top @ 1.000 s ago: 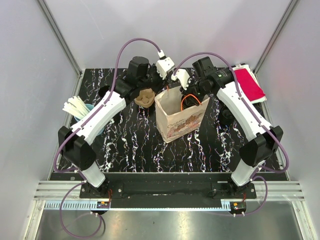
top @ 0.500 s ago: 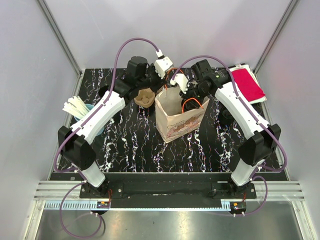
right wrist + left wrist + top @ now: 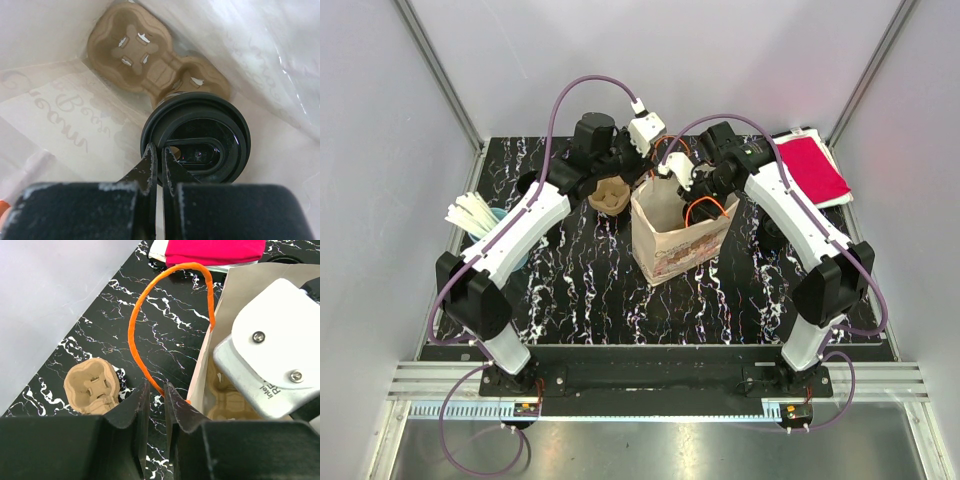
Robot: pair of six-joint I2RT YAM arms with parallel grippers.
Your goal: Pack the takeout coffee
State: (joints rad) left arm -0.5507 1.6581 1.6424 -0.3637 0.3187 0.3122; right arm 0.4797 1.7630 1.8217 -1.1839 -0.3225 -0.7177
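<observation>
Coffee cup (image 3: 196, 144), with only its black lid showing, stands deep inside the paper bag (image 3: 682, 242) beside a pulp carrier (image 3: 145, 55); neither shows in the top view, where the right arm reaches into the bag's mouth. Right gripper (image 3: 159, 150) is clamped on the lid's rim. Left gripper (image 3: 156, 389) pinches the bag's orange handle (image 3: 137, 335), with a second carrier (image 3: 92, 386) on the table beyond. Script on the bag shows reversed through the paper and is illegible. The white camera housing (image 3: 270, 345) bears small dark lettering.

Bright, even, diffuse light, soft shadows; top view sharp, wrist foregrounds blurred, paper bag (image 3: 50, 50) walls glowing translucent.
</observation>
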